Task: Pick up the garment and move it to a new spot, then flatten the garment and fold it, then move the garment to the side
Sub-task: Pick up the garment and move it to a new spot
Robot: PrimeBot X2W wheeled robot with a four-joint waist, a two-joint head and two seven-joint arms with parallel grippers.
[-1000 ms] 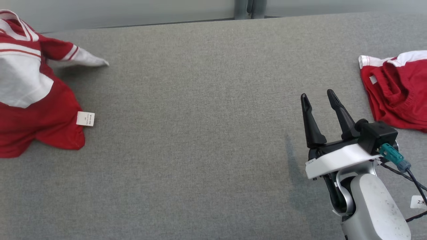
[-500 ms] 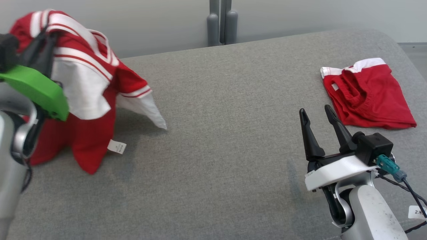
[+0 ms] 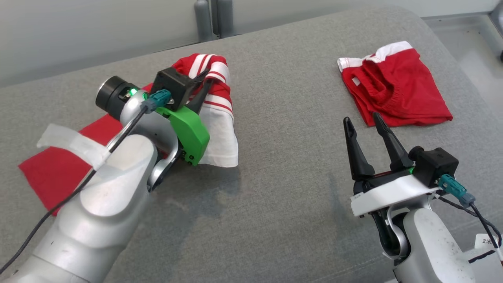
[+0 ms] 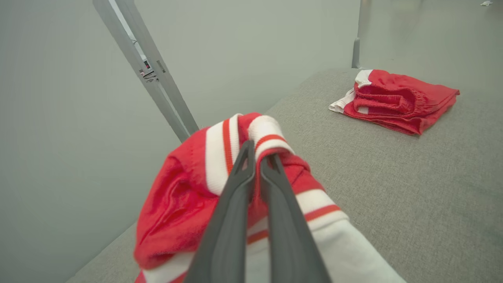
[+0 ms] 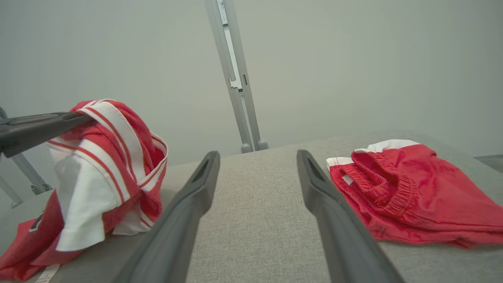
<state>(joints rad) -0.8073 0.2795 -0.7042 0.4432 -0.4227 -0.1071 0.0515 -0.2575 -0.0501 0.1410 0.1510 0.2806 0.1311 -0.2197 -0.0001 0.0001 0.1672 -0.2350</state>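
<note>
The red-and-white garment [image 3: 222,133] is held bunched and raised near the far edge of the grey bench [image 3: 283,188], left of the middle, with its hem trailing on the fabric. It is pinched by the left gripper [image 3: 207,78]. The right gripper [image 3: 362,118] is seen spread and empty near the front right, and red shorts [image 3: 397,98] are laid at the far right corner.

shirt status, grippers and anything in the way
Left gripper shut on the shirt, at its striped edge. Partly raised, rest on grey surface. Right gripper open, empty. Red shorts lie apart, far right.
</note>
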